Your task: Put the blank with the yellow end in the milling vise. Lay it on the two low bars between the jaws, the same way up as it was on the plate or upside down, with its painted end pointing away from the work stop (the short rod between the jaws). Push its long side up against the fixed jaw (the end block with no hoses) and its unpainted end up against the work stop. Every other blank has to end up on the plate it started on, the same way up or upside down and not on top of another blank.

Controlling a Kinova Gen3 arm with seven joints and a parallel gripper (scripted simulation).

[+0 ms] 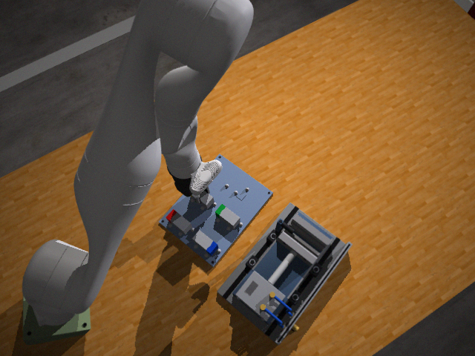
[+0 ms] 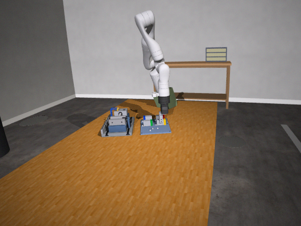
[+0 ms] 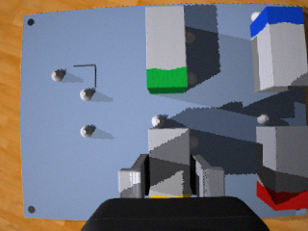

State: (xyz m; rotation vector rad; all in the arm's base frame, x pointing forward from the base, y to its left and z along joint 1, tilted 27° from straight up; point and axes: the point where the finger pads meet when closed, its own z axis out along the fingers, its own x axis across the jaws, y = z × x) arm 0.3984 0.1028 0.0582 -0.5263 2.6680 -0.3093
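Observation:
My gripper (image 3: 169, 167) is shut on the grey blank with the yellow end (image 3: 168, 162), low over the blue plate (image 3: 141, 106). Only a thin yellow strip of its painted end shows at the wrist body. It also shows in the top view (image 1: 205, 199) under the gripper (image 1: 197, 196), and in the exterior view (image 2: 160, 119). The green-ended blank (image 3: 166, 48), blue-ended blank (image 3: 279, 54) and red-ended blank (image 3: 283, 164) lie on the plate. The milling vise (image 1: 283, 268) stands beside the plate, its jaws apart.
Three small pins (image 3: 84, 94) and a corner mark stand on the free left part of the plate. The vise's hose end (image 1: 277, 304) points toward the bottom left in the top view. The arm's base (image 1: 53, 325) is at the mat's near left.

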